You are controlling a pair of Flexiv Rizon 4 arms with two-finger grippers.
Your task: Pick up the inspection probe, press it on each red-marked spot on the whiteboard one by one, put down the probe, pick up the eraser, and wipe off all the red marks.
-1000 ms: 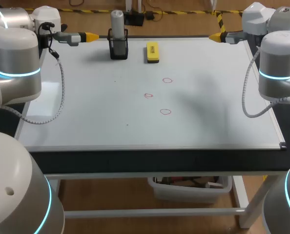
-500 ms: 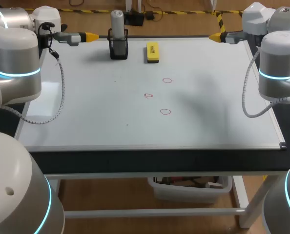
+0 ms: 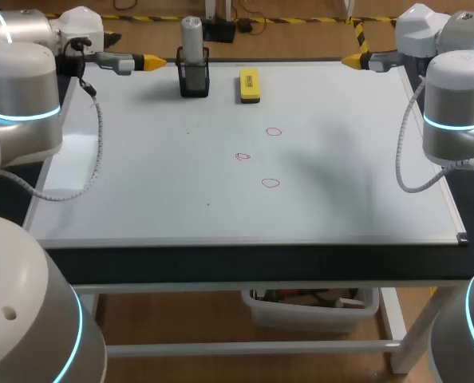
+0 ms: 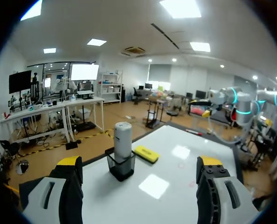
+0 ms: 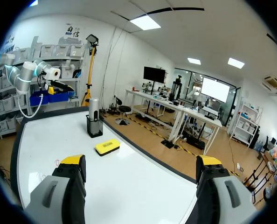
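The inspection probe stands upright in a small black holder, a short way ahead of the left claw. In the left wrist view it sits within the line of the claw's two fingers, closer to one of them. That claw's fingers are spread wide with nothing between them. The right claw is spread just as wide and is also empty, well apart from the probe, with the yellow eraser lying between it and the holder.

The probe looks like a rigid, smooth, pale grey cylinder, probably hard plastic or metal, so it should not give under pressure but may slip in the yellow tips. Only its upper part shows above the holder, and that bare barrel is the place to take hold, across its width and low enough to stay steady when pressed down. It likely needs a straight upward lift. The holder looks light and could ride up or tip if the probe drags on its wall.

The eraser is a flat block lying on the whiteboard just beyond the probe from the left claw. It is probably light, with a soft wiping face underneath, and is best pinched across its narrow sides.

The three red marks lie on the open board of the bench between the two claws, clear of both and not yet touched.
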